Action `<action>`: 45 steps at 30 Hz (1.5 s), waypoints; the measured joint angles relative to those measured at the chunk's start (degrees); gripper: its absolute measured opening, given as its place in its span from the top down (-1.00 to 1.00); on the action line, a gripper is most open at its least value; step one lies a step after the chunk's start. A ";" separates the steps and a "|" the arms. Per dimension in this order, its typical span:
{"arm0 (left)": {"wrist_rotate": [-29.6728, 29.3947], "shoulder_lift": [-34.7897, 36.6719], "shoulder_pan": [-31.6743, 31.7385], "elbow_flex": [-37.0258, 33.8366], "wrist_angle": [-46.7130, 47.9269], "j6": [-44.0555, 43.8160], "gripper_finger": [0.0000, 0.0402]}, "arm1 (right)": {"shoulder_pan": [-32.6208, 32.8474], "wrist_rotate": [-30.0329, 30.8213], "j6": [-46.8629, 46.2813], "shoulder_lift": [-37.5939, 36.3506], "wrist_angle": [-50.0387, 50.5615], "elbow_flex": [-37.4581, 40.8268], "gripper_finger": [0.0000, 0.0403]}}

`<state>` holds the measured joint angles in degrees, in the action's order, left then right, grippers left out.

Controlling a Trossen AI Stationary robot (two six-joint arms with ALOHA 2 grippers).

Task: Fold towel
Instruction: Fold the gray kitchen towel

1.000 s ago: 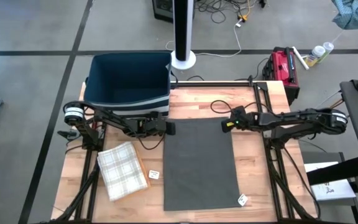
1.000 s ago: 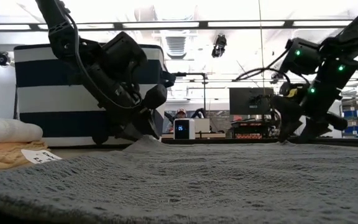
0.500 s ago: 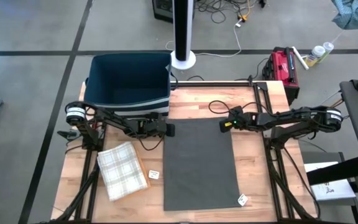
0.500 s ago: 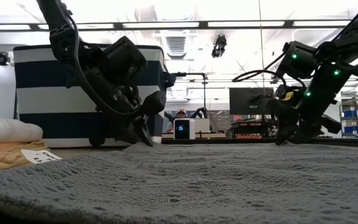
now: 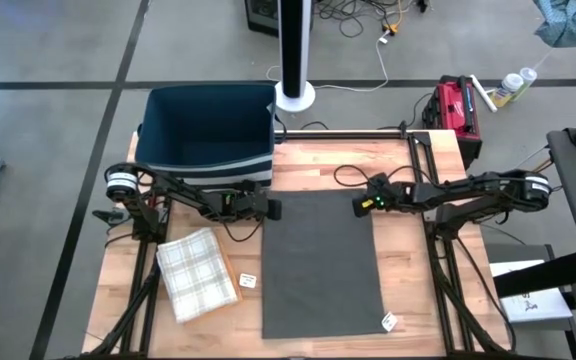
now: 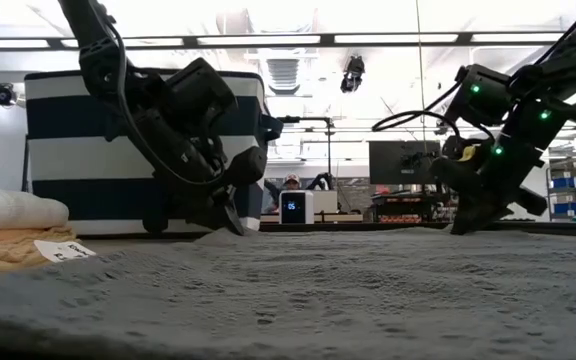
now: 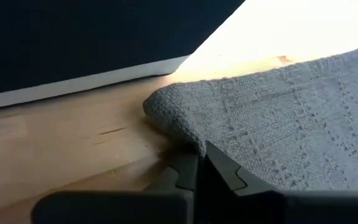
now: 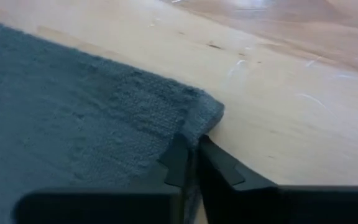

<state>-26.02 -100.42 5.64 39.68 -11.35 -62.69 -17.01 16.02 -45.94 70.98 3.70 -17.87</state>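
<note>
Wooden table (image 5: 408,270): grey towel (image 5: 323,265) flat, folded checked cloth (image 5: 198,273), two tags (image 5: 248,281)

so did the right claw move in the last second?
Yes. In the high view the right claw slid toward the towel's far right corner, away from the table edge, and shut on it.

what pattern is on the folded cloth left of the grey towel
A pale plaid check, cream with grey lines, on the folded cloth; clearest in the high view.

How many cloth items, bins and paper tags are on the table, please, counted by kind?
Cloths: 3, flat dark grey towel, folded beige plaid cloth, folded orange-tan cloth under it.
Bins: 1, navy fabric bin with white stripes.
Tags: 2, small white paper tags.
Total: 6.
</note>
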 joint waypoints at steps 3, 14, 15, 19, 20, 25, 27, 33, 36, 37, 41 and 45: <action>-0.04 0.33 -0.55 -0.01 0.43 0.26 0.99 | 0.73 -0.81 1.90 -1.51 0.53 0.06 0.96; -3.74 6.84 -6.16 -0.02 8.83 2.20 1.00 | 14.48 7.01 2.04 -14.56 5.81 -0.31 0.98; -4.43 8.01 -6.56 0.00 8.95 2.89 1.00 | 16.19 8.37 2.26 -15.90 5.61 -0.31 0.98; -6.29 13.84 -8.86 -0.02 8.86 6.83 1.00 | 22.08 12.11 3.79 -21.12 5.07 -0.31 0.98; -6.61 15.16 -9.68 0.00 8.81 8.04 1.00 | 23.37 12.28 4.65 -22.44 4.96 -0.31 0.98; -8.79 21.14 -15.77 0.01 9.74 13.89 1.00 | 30.06 12.60 9.42 -27.45 4.18 -0.35 0.99; -10.82 22.60 -18.48 0.00 9.92 14.89 1.00 | 33.23 12.74 11.66 -28.64 3.07 -0.37 0.99; -18.99 24.57 -23.31 0.03 13.15 18.43 1.00 | 39.36 17.87 21.09 -29.36 -1.25 -0.48 0.99; -20.44 24.65 -21.31 0.00 15.43 16.53 1.00 | 38.51 25.14 23.17 -28.17 -0.79 -0.48 0.99; -20.44 24.61 -20.24 0.00 15.39 16.71 1.00 | 38.07 26.87 24.38 -27.71 -0.89 -0.48 0.99; -20.43 24.70 -14.96 0.00 14.90 19.14 1.00 | 35.40 31.85 31.42 -25.80 -3.12 -0.62 0.99; -18.38 26.70 -13.30 0.00 11.51 23.28 1.00 | 34.44 34.10 35.21 -25.12 -3.74 -3.27 0.99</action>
<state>-44.40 -73.72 -7.67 39.68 0.15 -39.41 17.43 50.12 -10.73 45.86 -0.04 -21.14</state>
